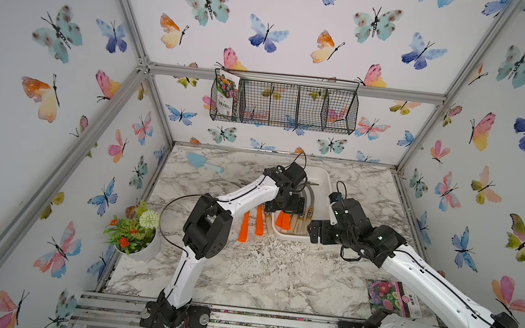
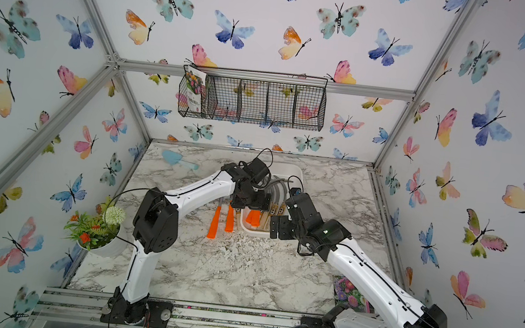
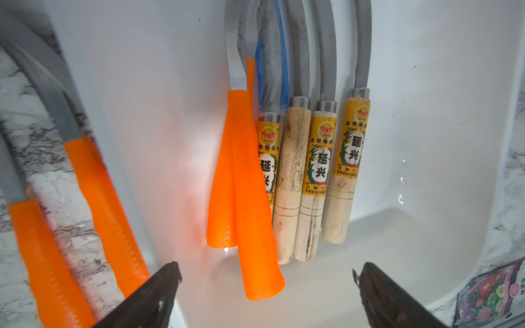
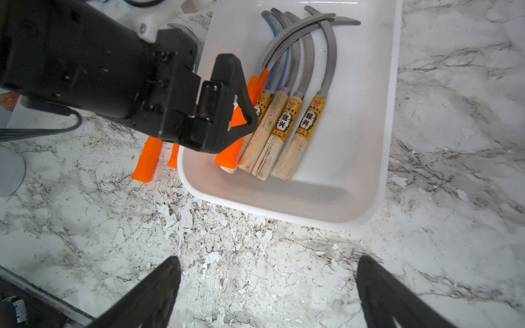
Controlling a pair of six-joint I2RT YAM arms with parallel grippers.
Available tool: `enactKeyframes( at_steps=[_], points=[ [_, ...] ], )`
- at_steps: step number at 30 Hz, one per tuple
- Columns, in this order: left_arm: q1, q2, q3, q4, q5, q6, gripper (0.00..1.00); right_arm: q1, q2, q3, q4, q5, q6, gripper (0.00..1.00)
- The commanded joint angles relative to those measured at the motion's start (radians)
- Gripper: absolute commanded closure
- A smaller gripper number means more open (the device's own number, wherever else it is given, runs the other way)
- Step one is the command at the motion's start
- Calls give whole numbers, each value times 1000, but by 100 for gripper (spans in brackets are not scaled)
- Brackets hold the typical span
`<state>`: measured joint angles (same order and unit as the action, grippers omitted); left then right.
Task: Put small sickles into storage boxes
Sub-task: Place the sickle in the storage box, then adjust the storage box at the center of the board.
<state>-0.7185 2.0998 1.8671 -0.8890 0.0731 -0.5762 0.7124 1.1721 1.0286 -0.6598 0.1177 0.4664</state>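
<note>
I'm looking at a marble-pattern tabletop point(image 1: 259, 272), its print flaked near the middle, boxed in by butterfly wallpaper point(image 1: 304, 25) on an aluminium frame point(image 1: 397, 94). A black wire basket point(image 1: 294, 108) hangs on the back wall with a seed packet point(image 1: 227, 95) in an end compartment. On the table sit a potted plant point(image 1: 135, 231), a light blue trowel point(image 1: 202, 162) and a second seed packet point(image 1: 390, 297).

The white tray point(image 1: 323, 182) lies toward the back, between the 2 arms. In both top views the left arm hides much of its contents. The left wrist view fills that in: 6 small sickles point(image 3: 292, 170) lie in the tray, 4 wooden handles side by side, 2 orange handles crossed beside them. 2 more orange-handled sickles point(image 3: 99, 193) lie on the marble just beside the tray. The right wrist view best shows the grey blades crossing at the tray's far end.

The left gripper point(image 3: 267, 269) hovers over the crossed orange handles, fingers spread, holding nothing. The right gripper point(image 4: 267, 261) is spread too, over bare marble near the tray.
</note>
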Motion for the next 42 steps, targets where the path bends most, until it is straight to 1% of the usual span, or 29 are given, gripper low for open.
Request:
enactKeyframes(
  at_steps=[1,2,3,6,15,22,27,37,42],
  points=[
    [19,-93,-57,23,-7,1,2,-2,14,34,25,-40,3,2],
    [23,-97,-73,24,-10,-1,2,-2,18,37,30,-46,5,2],
    [26,-135,-87,27,-12,-1,2,-1,23,40,32,-49,7,2],
    [39,-186,-134,30,-13,-5,2,7,43,55,38,-47,10,2],
    [72,-359,-319,65,-30,-7,2,49,124,100,69,-60,27,2],
    [112,-509,-477,87,-38,-14,2,93,204,130,104,-72,31,2],
    [157,-636,-592,96,-40,-26,1,129,274,171,121,-81,34,2],
    [257,-916,-780,57,-55,-35,1,190,494,357,19,-23,52,2],
    [282,-1034,-842,25,-73,-43,1,203,589,459,-32,-8,51,2]
  ],
)
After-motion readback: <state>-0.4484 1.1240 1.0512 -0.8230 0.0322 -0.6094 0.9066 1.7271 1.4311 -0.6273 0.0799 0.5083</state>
